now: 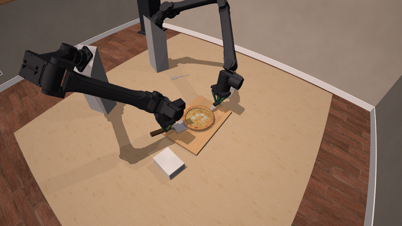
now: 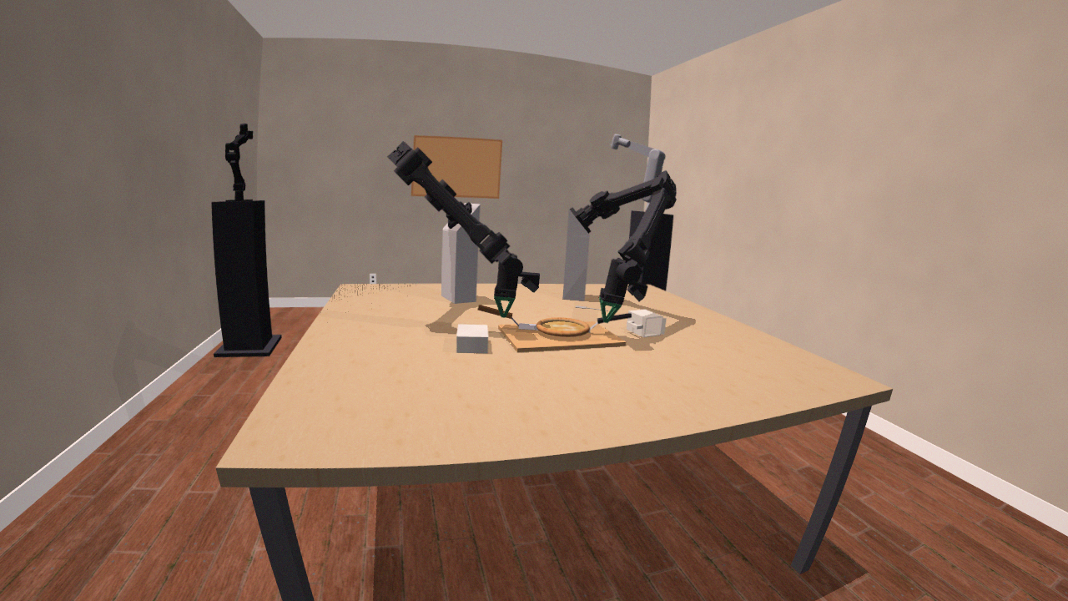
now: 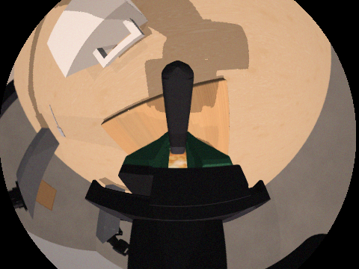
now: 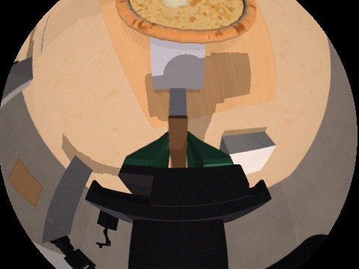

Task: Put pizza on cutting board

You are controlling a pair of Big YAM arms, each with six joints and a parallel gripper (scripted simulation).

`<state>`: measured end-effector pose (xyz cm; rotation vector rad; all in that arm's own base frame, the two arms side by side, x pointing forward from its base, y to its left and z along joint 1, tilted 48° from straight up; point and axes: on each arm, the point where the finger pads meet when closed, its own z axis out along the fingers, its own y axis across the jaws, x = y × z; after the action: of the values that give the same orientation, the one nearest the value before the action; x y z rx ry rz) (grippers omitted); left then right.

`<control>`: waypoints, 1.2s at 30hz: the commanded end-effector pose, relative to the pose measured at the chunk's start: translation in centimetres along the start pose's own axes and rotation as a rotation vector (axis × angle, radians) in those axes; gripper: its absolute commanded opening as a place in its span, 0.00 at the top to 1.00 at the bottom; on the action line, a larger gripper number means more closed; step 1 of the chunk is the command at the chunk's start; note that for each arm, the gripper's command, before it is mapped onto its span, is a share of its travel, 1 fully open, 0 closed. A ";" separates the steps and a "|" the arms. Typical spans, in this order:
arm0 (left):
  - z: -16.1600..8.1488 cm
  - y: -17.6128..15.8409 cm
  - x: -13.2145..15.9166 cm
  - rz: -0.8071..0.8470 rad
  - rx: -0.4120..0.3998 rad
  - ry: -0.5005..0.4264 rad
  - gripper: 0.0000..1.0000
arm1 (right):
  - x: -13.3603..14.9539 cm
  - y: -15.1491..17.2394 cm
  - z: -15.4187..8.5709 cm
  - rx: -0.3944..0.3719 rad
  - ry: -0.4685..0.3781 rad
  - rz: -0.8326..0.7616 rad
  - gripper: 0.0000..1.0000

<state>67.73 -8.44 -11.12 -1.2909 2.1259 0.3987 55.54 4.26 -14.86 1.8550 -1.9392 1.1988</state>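
Note:
The pizza (image 1: 198, 117) is round with a brown crust and lies low over the far half of the wooden cutting board (image 1: 196, 130); I cannot tell if it rests on the board. My right gripper (image 1: 167, 127) is shut on a brown-handled turner (image 1: 179, 127). My left gripper (image 1: 217, 100) is shut on a black-handled turner (image 3: 176, 100) at the pizza's far side. Its blade (image 1: 213, 107) touches the crust.
A white block (image 1: 168, 163) lies in front of the board. A white open holder (image 2: 646, 322) stands just beyond the left gripper. A small grey utensil (image 1: 179, 76) lies farther back. Two grey arm pedestals (image 1: 155, 45) (image 1: 96, 81) stand at the table's back.

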 end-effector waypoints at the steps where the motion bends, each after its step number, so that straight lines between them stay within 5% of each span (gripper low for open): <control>1: -0.8 -1.7 -2.6 -0.035 0.034 -0.005 0.94 | 0.2 -2.0 0.2 0.023 -0.010 0.022 0.94; 9: 2.1 0.4 -0.7 -0.006 0.006 0.005 0.94 | 0.0 0.7 2.0 0.000 -0.002 -0.005 0.94; 11: 1.4 0.5 0.2 0.016 -0.005 0.015 0.94 | -1.7 0.9 0.1 0.009 -0.016 -0.015 0.94; 13: -0.9 -1.7 -0.4 0.011 0.037 0.008 0.94 | -1.0 -0.5 0.7 0.012 -0.008 -0.024 0.94; 23: -0.5 -1.8 -0.5 -0.010 0.036 0.008 0.94 | 0.3 -1.3 0.0 0.030 -0.009 0.014 0.94; 24: -0.5 -1.8 -0.5 -0.010 0.036 0.008 0.94 | -1.9 -0.6 -0.6 0.020 0.013 0.020 0.94; 36: -0.3 -1.5 -0.2 -0.005 0.030 0.010 0.94 | -2.2 -1.3 -2.4 0.021 0.173 0.003 0.94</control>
<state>68.34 -7.32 -11.59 -1.2993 2.1292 0.3900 56.13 6.14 -14.03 1.6973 -1.8349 1.3263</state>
